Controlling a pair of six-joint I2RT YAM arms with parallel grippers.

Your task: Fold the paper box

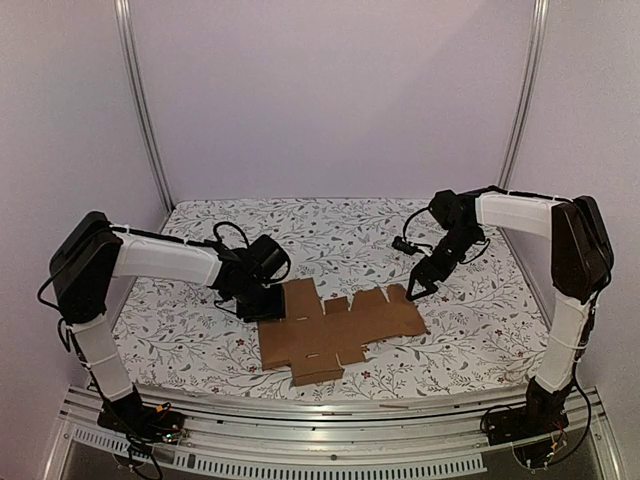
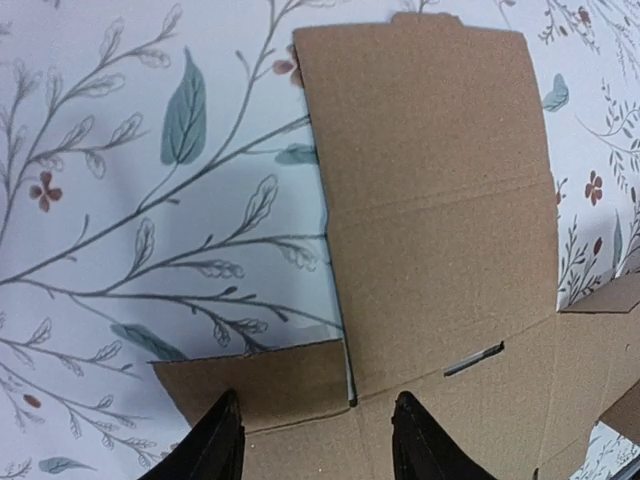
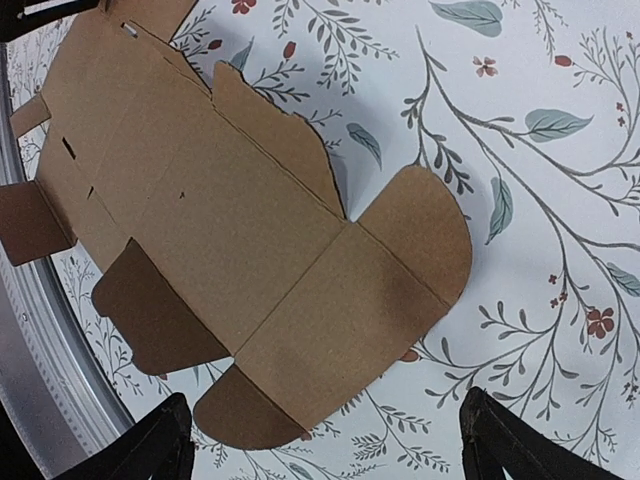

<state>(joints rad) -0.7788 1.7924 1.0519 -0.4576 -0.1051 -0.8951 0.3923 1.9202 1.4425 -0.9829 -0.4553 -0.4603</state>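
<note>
Firstly, far left: the left arm reaches in from its base and bends toward the table's middle. The left gripper [image 1: 262, 300] hangs low over the left end of the paper box [image 1: 340, 320], pointing down. In the left wrist view the left gripper [image 2: 316, 405] has its two black fingers [image 2: 225, 445] spread apart. Flat cardboard [image 2: 430, 200] shows in the gap, and nothing is pinched. Whether the tips touch the sheet, I cannot tell.

Centre: the box is an unfolded brown cut-out lying flat on the floral tablecloth [image 1: 350, 225]. It sits in the near half of the table, between the two grippers, with panels, creases, slots and small tabs showing. One long panel runs away from the left fingers, with patterned cloth [image 2: 120, 200] to its left.

Right: the right gripper [image 1: 420, 285] is angled down just beside the box's right end. From the right wrist view, the right gripper [image 3: 325, 400] is released, jaws spread wide, holding nothing. The cut-out [image 3: 230, 230] lies ahead of it, rounded flaps nearest, on the cloth [image 3: 560, 200].
</note>
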